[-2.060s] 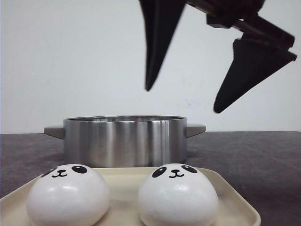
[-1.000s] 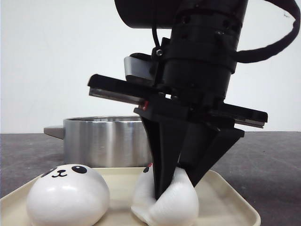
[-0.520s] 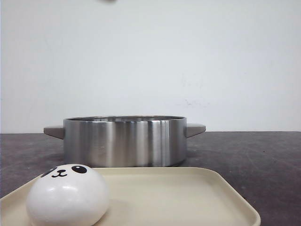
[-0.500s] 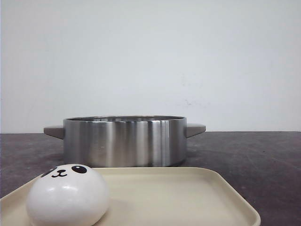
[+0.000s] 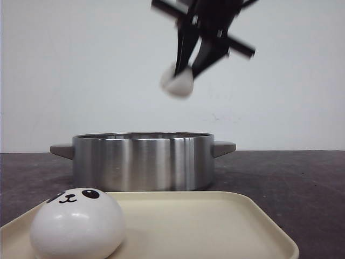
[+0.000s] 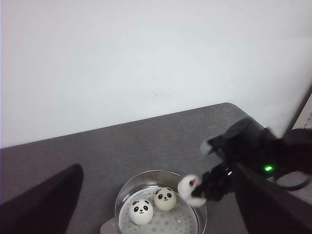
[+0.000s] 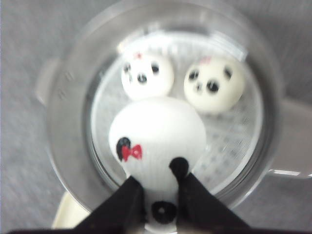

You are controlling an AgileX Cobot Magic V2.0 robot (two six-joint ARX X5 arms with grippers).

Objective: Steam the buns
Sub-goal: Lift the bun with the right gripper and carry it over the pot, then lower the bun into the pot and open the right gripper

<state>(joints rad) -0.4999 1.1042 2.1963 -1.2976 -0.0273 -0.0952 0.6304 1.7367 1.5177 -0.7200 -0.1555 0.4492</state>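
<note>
My right gripper (image 5: pixel 188 67) is shut on a white panda bun (image 5: pixel 178 83) and holds it high above the steel pot (image 5: pixel 143 162). The right wrist view shows this bun (image 7: pixel 156 136) pinched between the fingers (image 7: pixel 127 202), over the pot's perforated steamer floor, where two panda buns (image 7: pixel 146 75) (image 7: pixel 214 85) lie. A fourth bun (image 5: pixel 77 224) sits at the left on the cream tray (image 5: pixel 215 221). The left wrist view shows the pot (image 6: pixel 161 209) with two buns (image 6: pixel 141 212) and the held bun (image 6: pixel 191 190). My left gripper's dark fingers (image 6: pixel 44 204) stand wide apart, empty, high above the table.
The pot has two grey side handles (image 5: pixel 62 150). The tray stands in front of the pot, close to the camera. A dark grey table (image 5: pixel 291 183) runs back to a white wall.
My right gripper closed on the right-hand bun on the tray, lifted it out of view, and now holds it above the pot. The left-hand bun has not moved.
</note>
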